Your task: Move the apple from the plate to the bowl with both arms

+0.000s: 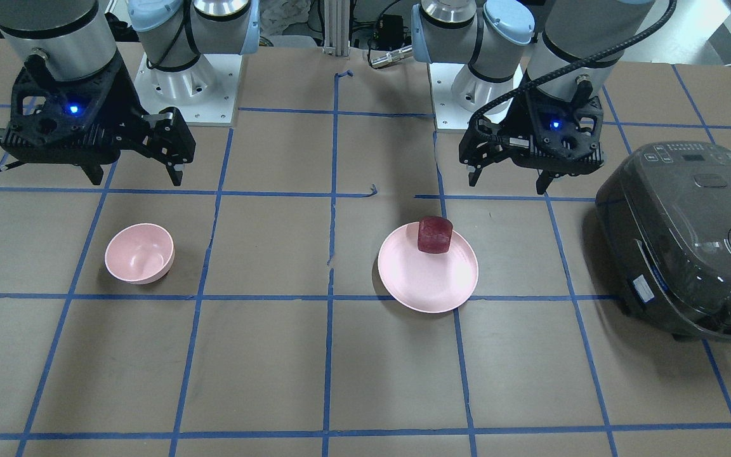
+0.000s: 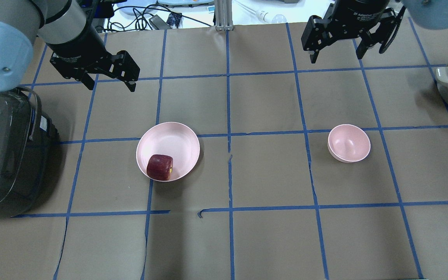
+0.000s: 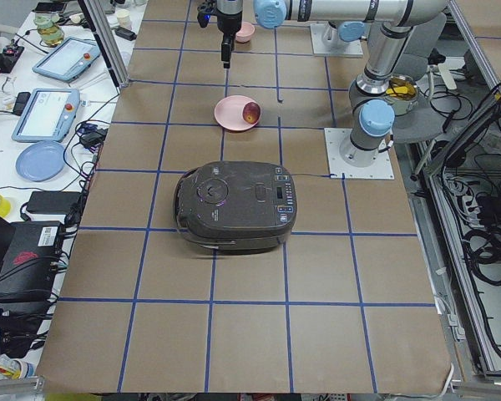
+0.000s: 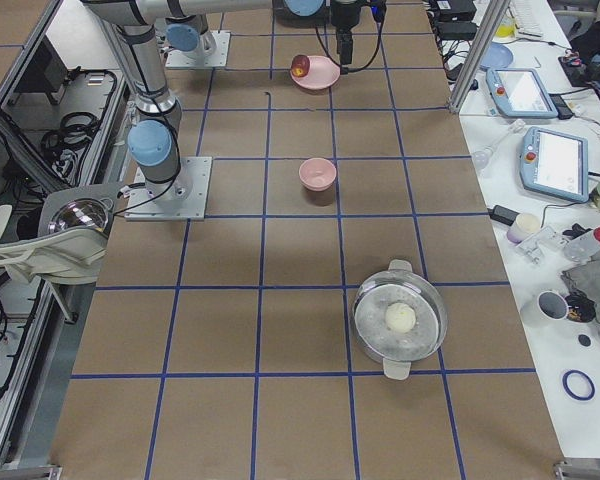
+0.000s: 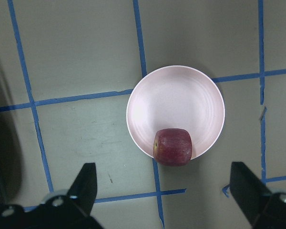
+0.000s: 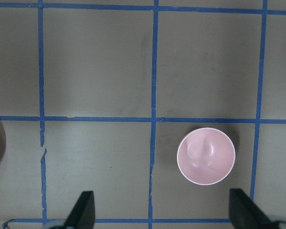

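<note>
Table (image 2: 270,101): brown paper with a blue tape grid; tablets (image 4: 553,160) lie off its operator side. Apple (image 2: 159,167), dark red and blocky, sits on the matte pink plate (image 2: 173,136) at its robot-side edge. Its yellow patch shows overhead, not from the front. Deep pink bowl (image 2: 349,142) stands well apart. Left gripper (image 2: 111,87) and right gripper (image 2: 336,58): fingers spread, holding nothing. Glossy dark rice cooker (image 2: 2,155) at the left end.

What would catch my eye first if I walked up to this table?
The dark red apple stands out most, sitting near the rim of a pale pink plate on the brown, blue-taped table. A small pink bowl stands empty well apart from it. The left gripper and right gripper hang open above the table, and a bulky dark cooker sits at the robot's left end.
</note>
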Tool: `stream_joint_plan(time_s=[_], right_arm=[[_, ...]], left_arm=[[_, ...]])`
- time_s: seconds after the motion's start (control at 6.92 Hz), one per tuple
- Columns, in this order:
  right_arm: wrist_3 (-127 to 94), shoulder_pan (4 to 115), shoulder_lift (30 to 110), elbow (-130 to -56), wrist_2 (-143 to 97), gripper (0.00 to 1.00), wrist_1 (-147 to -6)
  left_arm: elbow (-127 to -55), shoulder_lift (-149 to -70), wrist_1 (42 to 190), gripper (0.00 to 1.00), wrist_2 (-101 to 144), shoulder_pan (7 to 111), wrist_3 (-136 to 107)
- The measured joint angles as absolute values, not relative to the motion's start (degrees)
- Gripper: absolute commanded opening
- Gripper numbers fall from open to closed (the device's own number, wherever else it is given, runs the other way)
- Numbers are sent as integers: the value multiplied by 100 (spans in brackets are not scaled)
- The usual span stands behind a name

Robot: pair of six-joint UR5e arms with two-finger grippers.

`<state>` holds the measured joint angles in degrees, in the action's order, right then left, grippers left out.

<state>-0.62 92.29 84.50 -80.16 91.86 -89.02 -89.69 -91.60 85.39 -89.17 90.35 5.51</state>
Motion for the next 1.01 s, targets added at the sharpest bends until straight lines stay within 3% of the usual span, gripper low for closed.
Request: stream_joint_plan(time_s=[0.58,1.01], right_arm=[[-31,9221,8436,-8050,9218,100,-8847],[663,8282,8161,-8345,9190,100,-8860]], left_arm=[[-9273,-9122,8309,100,-8929,9164,546],[-10342,-9328,7171,100,-8920,9397,143]])
